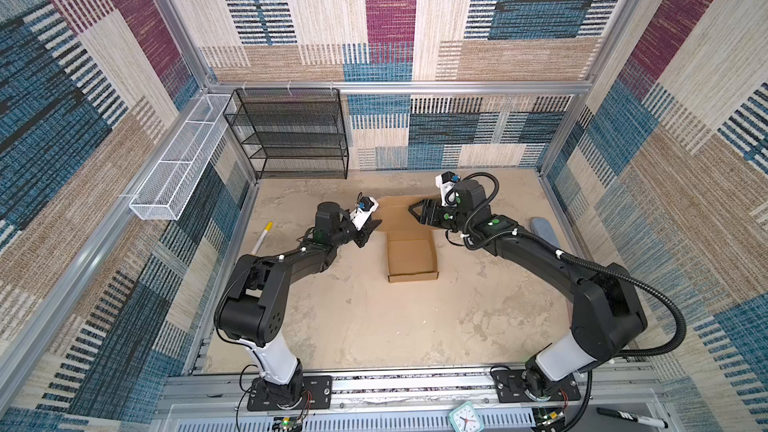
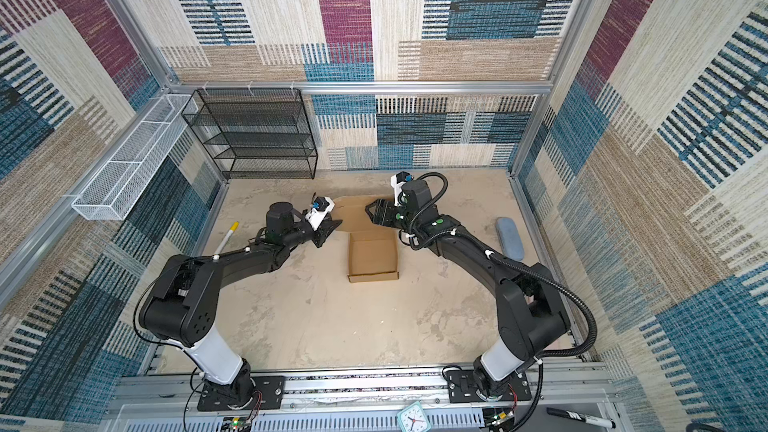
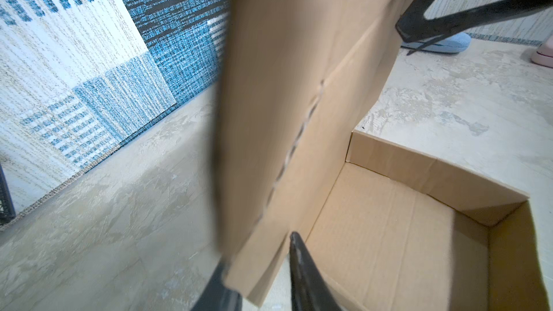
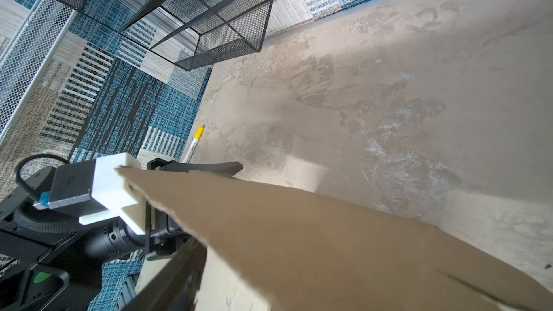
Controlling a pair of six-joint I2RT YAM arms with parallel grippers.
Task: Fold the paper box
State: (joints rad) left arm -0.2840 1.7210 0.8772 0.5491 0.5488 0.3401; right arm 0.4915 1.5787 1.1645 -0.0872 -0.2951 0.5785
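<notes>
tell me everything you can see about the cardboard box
The paper box is plain brown corrugated cardboard, unprinted, partly folded: a shallow open tray, walls standing, empty, resting on the mottled beige table. Its lid panel extends from the tray's far wall, lifted, not yet closed, with a perforated crease. The left gripper straddles the lid's side flap; the right gripper, jaws apart, is at its opposite edge. Whether the left clamps it is unclear.
</notes>
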